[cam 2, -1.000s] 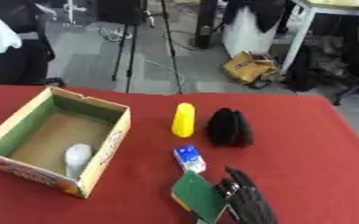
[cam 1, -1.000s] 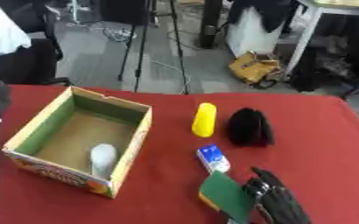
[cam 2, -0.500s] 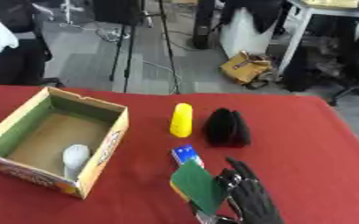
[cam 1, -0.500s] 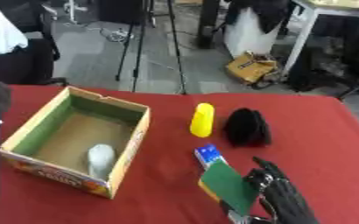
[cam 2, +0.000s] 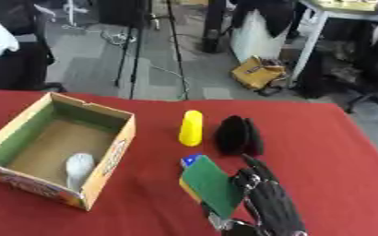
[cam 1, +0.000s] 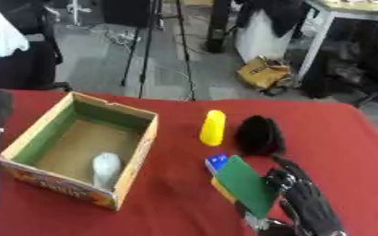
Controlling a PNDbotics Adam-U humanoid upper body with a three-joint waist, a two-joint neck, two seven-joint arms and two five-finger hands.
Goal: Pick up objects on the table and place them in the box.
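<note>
One thing in my robot hand: my right robot hand (cam 1: 305, 203) has its fingers curled round a thick green-and-yellow sponge (cam 1: 245, 185), lifted just over the red bench (cam 1: 176, 203).
Left robot hand: I only see the arm at the left edge, so I cannot tell.
Sponge: looks thick, light and soft; I think its edges are the best place to pinch.
Box (cam 1: 127, 159): on my left, with a white thing (cam 1: 105, 168) inside.
Left to pick: yellow tube (cam 1: 212, 127), black lump (cam 1: 258, 134), small blue box (cam 1: 215, 162).
</note>
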